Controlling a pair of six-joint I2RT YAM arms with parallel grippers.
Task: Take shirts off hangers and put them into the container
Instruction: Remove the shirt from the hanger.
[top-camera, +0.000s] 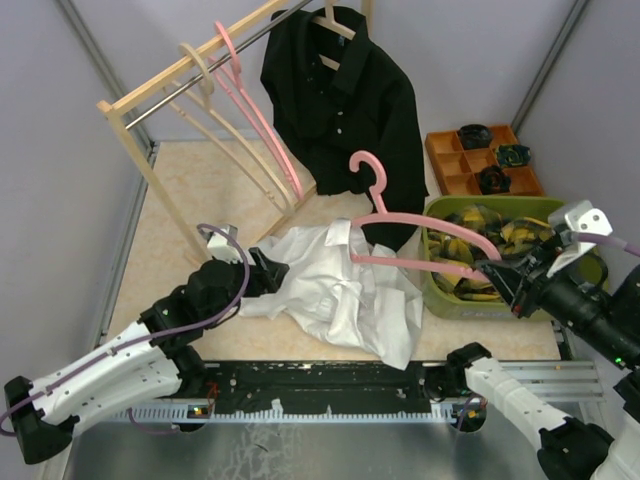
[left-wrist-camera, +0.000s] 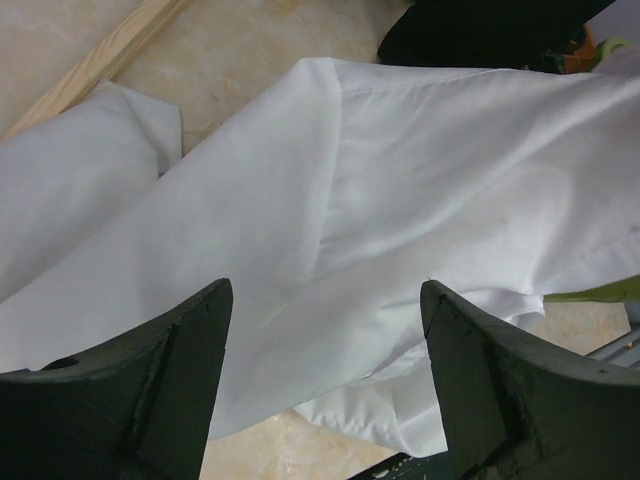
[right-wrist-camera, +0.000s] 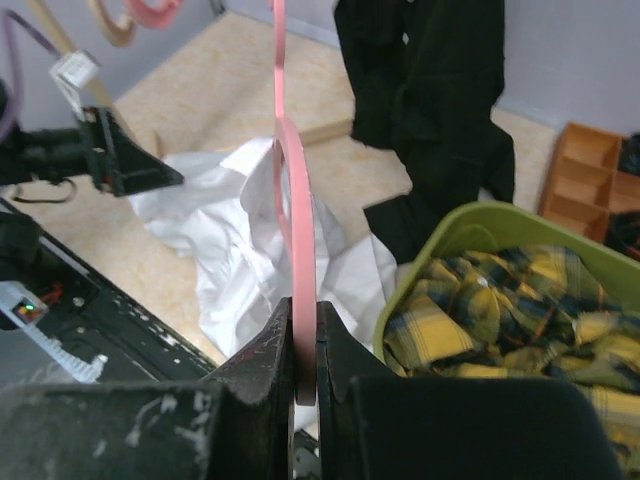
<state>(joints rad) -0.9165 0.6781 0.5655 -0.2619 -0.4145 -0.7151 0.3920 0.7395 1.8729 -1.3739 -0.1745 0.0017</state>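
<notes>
At the right of the table (top-camera: 180, 200), an olive-green basket (top-camera: 436, 290), with a yellow-and-dark-green plaid shirt (top-camera: 480, 230) bunched inside and covering most of the bottom. Just behind it, an orange tray (top-camera: 447, 160), with small dark items in three of its compartments.

Right gripper (right-wrist-camera: 305, 335) clamped on one end of a pink hanger (top-camera: 400, 240), fingers pressed to the thin plastic from both sides, above the basket's near-left part. From that grip, stretched leftward over the basket rim into the white shirt (top-camera: 340, 290); long axis roughly left to right, hook toward the back of the table. Its far end: inside the cloth.

White shirt crumpled on the table between the two arms, the held hanger's far end still inside it, right edge up against the basket's wall. Collar toward the back, long axis slanting from far left to near right. Left gripper (left-wrist-camera: 325, 290) at the shirt's left edge, jaws wide apart, nothing pinched, cloth spread below and beyond the fingertips.

Behind, a black shirt (top-camera: 340, 100) hanging from the wooden rack (top-camera: 140, 160), hem down near the white shirt. Further left on the bar, a second pink hanger (top-camera: 262, 120) and a beige hanger (top-camera: 245, 140), both bare.
</notes>
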